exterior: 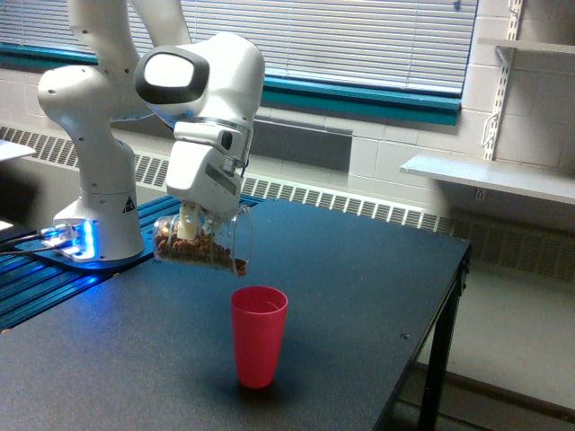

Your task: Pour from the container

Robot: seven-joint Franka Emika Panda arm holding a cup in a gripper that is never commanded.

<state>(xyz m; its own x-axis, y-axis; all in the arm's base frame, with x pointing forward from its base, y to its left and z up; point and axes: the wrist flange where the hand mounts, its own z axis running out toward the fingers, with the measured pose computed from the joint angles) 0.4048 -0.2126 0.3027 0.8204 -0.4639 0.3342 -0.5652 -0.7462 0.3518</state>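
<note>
Exterior view, sole view. Surface: dark matte table [359, 296] with a black leg at the exterior view's right back corner; a blue-lit strip runs along its edge at the exterior view's left. Room: pale block wall, closed slatted window blinds [341, 36] over a teal sill, a long baseboard heater grille below, and white wall shelves [490, 175] on slotted standards at the exterior view's right. Robot: white arm [99, 135] on a base at the exterior view's left, a blue glow at its foot. Gripper [190, 226]: pointing roughly horizontally, fingers clenched on the container, one pale finger visible against the clear wall. Container [202, 244]: clear see-through tumbler, held in the air above the table, lying close to horizontal; long axis runs roughly left to right in this view, base toward the exterior view's left, open mouth toward the exterior view's right and tipped slightly downward. Contents: brown granular pieces, gathered along the lower wall and reaching close to the rim. Pink cup [259, 335]: opaque pink-red, upright on the table, below and slightly to the exterior view's right of the container's mouth, apart from it.
</note>
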